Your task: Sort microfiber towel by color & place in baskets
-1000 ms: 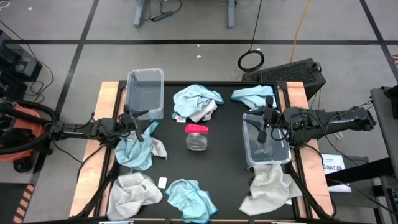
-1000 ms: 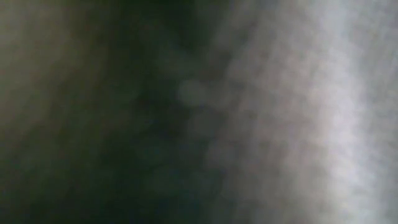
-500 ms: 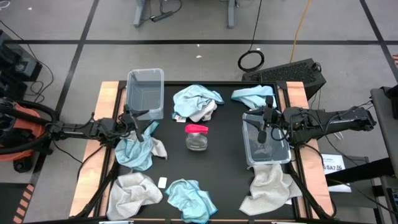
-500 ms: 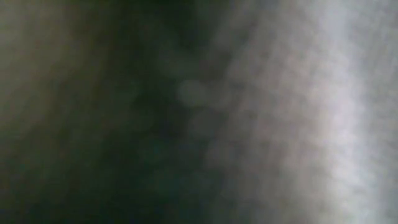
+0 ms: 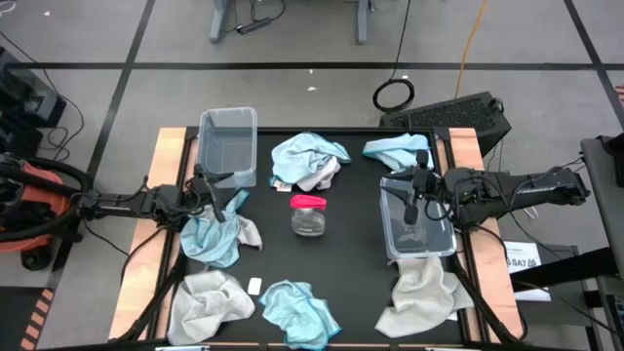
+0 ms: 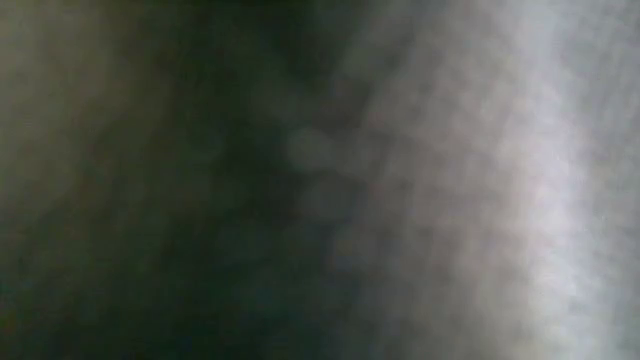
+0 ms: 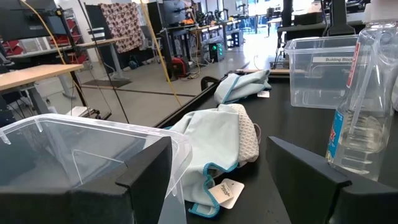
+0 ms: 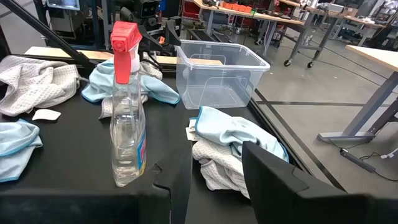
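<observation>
We are seeing nothing sorted yet: both baskets, left [image 5: 227,146] and right [image 5: 415,217], are standing empty, towels (blue [image 5: 308,159] and grey [image 5: 209,305]) lying around the worktop [image 5: 341,253]. Left end effector [image 5: 215,195] is spread, holding nothing; right end effector [image 5: 413,195] is half-spread, also holding nothing.

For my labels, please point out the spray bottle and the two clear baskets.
spray bottle [image 8: 127,143]: right wrist view, clear body.
left basket [image 5: 227,148]: high view, inside floor.
right basket [image 5: 389,219]: high view, left wall.

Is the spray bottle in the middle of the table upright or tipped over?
Upright: the spray bottle stands on its base on the table, pink trigger head on top.
</observation>
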